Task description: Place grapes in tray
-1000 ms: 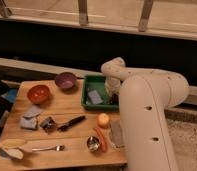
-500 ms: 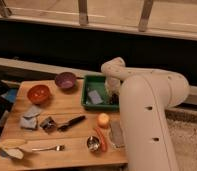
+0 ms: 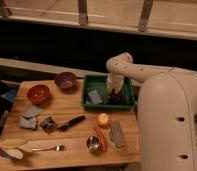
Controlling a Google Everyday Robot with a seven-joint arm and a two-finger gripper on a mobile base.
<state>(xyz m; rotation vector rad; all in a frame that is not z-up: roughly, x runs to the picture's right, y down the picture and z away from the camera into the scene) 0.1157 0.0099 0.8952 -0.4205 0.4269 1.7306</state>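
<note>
Noted a rise over the last second: gripper (image 3: 114,91) lifted over the tray (image 3: 94,106), toward its right end, clamped shut on the grapes (image 3: 116,97); judged not yet released. Could not make out the fingertips against the dark cluster, nor any contact between grapes and tray floor, nor the table's (image 3: 67,107) right edge behind the arm (image 3: 164,105).

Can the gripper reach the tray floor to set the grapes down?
Probably yes: the gripper, shut on the grapes, is over the right half of the green tray, and the bluish flat item lies in the left half, clear of it.
</note>
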